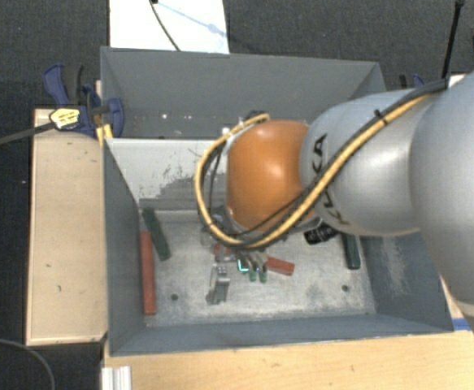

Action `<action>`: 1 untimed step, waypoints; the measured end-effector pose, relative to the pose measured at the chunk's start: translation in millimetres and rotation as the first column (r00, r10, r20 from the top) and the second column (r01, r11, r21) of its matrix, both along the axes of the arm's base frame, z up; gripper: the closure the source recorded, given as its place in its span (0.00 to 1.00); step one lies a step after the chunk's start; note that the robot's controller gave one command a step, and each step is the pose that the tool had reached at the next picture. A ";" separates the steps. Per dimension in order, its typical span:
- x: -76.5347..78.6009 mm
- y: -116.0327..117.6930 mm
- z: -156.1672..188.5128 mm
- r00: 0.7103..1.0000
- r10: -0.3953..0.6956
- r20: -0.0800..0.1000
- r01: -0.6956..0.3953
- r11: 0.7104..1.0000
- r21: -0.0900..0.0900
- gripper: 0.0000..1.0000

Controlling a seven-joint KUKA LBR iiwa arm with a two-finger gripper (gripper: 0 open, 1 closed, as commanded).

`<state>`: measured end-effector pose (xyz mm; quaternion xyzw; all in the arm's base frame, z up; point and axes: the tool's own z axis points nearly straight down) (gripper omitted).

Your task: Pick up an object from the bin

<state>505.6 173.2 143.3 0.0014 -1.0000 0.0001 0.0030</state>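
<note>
My gripper (237,281) hangs under the orange wrist cover, low over the middle of the bin floor. It stands open: one grey finger (219,286) is on the left and a darker fingertip (258,274) on the right, with nothing seen between them. A small red piece (282,267) lies flat just right of the right fingertip, close to it or touching it. A long red stick (148,274) lies along the left wall, and a dark green stick (155,234) lies slanted just above it. Both are well left of the gripper.
A dark green upright piece (351,253) shows at the right side of the floor, partly hidden by the arm. The arm and its orange cover hide the back middle of the bin. Bare floor lies along the front wall.
</note>
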 end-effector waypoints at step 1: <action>29.3 -88.8 -59.7 0.986 0.167 0.003 -0.167 0.986 -0.003 0.00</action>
